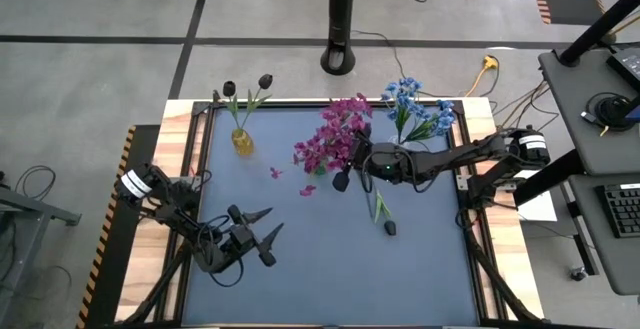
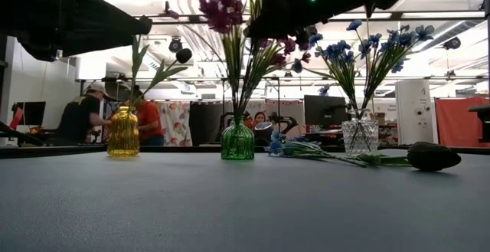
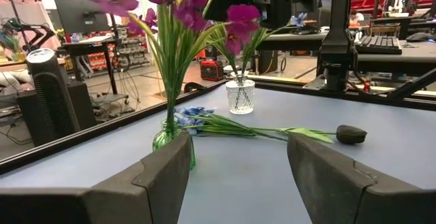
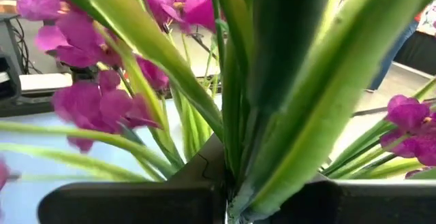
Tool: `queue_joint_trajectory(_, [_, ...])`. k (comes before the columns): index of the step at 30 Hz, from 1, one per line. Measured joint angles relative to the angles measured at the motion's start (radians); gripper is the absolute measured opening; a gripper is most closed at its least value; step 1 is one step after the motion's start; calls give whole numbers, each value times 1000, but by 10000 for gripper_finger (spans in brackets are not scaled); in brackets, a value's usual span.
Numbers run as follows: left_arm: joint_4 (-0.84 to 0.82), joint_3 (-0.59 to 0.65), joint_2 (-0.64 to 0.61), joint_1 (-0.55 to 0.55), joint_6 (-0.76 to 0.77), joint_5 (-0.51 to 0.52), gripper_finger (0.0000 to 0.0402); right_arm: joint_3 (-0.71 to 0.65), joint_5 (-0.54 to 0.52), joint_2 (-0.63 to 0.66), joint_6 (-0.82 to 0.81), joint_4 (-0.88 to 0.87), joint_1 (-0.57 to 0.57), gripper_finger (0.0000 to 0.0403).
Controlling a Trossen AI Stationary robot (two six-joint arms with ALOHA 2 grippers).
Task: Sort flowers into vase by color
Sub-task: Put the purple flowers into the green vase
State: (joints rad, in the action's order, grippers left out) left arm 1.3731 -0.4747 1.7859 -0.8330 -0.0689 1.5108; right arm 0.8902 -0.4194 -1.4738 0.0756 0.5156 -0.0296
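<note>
The right claw (image 1: 352, 159) is shut on green stems (image 4: 272, 115), which the right wrist view shows pinched between its fingers; what heads those stems carry cannot be told. It holds them above the bench (image 1: 330, 279), right beside the pink bunch (image 1: 335, 134) that stands in the green vase (image 2: 237, 141). The yellow vase (image 1: 243, 142), holding two dark buds (image 1: 247, 85), stands well off toward the left arm's side, so a dark bud would have to travel across the far edge to reach it. One more sprig (image 1: 381, 210) lies flat on the bench, its long axis running roughly toward and away from the vases, dark bud end (image 1: 390, 228) nearer the front; blue blooms lie at its far end in the low view. It is closer to the right arm. The blue flowers (image 1: 415, 104) sit in the clear vase (image 2: 360, 137). A few pink petals (image 1: 276, 172) lie loose. The left claw (image 1: 256, 237) waits part open and empty, low over the front left of the bench.
</note>
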Motion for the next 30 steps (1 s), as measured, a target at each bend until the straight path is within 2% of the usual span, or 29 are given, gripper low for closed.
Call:
queue_joint_trajectory(10, [0, 0, 0, 0, 0, 0, 227, 10, 0, -6, -62, -2, -9, 22])
queue_joint_trajectory(30, [2, 0, 0, 2, 0, -1, 227, 112, 0, -52, -156, -112, -15, 22])
